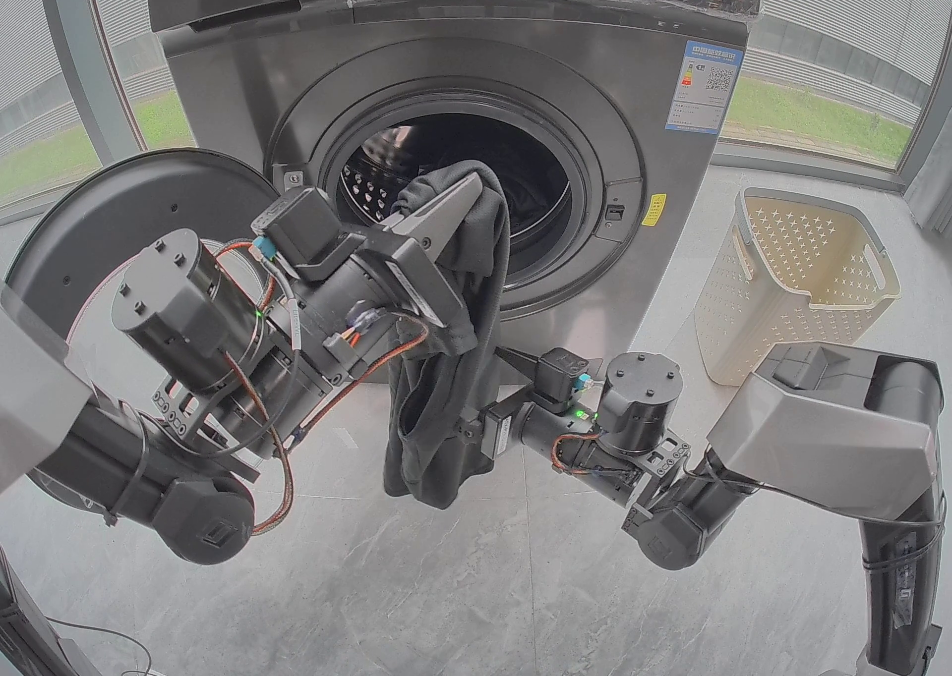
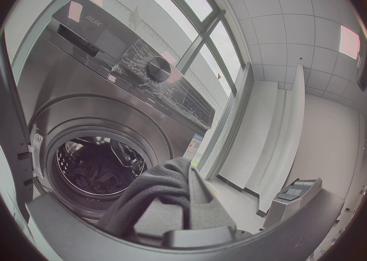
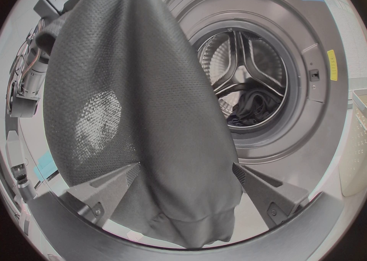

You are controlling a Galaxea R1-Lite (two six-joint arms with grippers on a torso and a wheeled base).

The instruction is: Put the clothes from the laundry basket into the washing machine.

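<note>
A dark grey garment (image 1: 436,440) hangs from my left gripper (image 1: 464,194), which is shut on its top fold right in front of the washing machine's open drum (image 1: 516,182). In the left wrist view the garment (image 2: 156,187) drapes over the left gripper (image 2: 188,183). My right gripper (image 3: 185,166) is lower, open, its fingers (image 3: 114,185) spread to either side of the garment's hanging hem (image 3: 145,82). Dark clothes (image 3: 252,108) lie inside the drum. The cream laundry basket (image 1: 793,281) stands on the floor to the right, with nothing visible in it.
The machine's round door (image 1: 129,212) is swung open to the left, just behind my left arm. Bare grey floor (image 1: 496,589) lies in front of the machine. Windows and a wall stand behind and beside it.
</note>
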